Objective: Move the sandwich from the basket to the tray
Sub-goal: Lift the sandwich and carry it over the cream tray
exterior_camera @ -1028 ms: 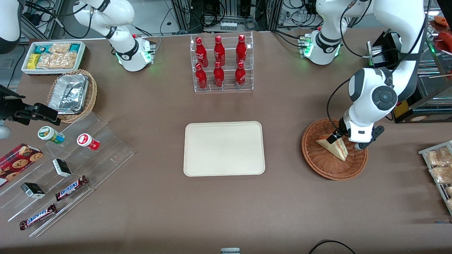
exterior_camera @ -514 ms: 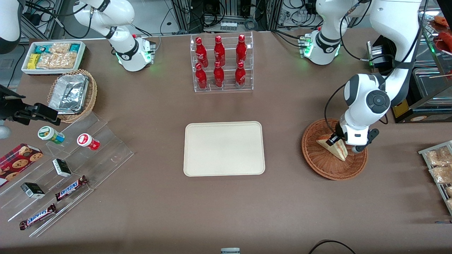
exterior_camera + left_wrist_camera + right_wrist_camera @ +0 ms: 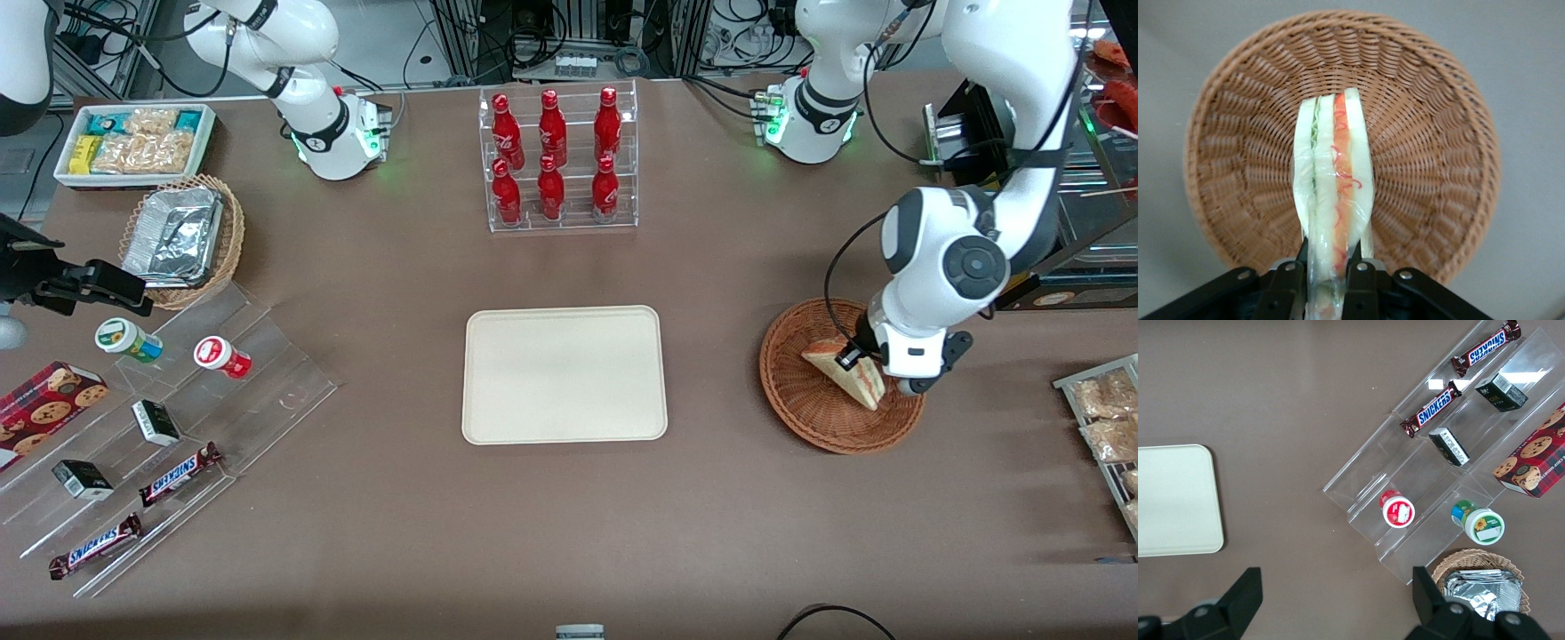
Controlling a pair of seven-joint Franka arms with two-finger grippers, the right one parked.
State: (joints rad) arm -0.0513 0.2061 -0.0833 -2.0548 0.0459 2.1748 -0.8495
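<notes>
- My hand (image 3: 1327, 263) sits over the basket (image 3: 805, 400), its two fingers (image 3: 1290, 280) pinching the wrapped sandwich (image 3: 845, 369) by one end.
- The sandwich (image 3: 1333, 193) stands on edge between my fingers, cut side toward my wrist, showing green and orange-red layers.
- It is within the basket's (image 3: 1438, 167) rim; I cannot tell whether it touches the weave.
- The tray (image 3: 564, 374) lies flat on the brown surface (image 3: 569, 516), well apart from the basket, toward the parked arm's end.
</notes>
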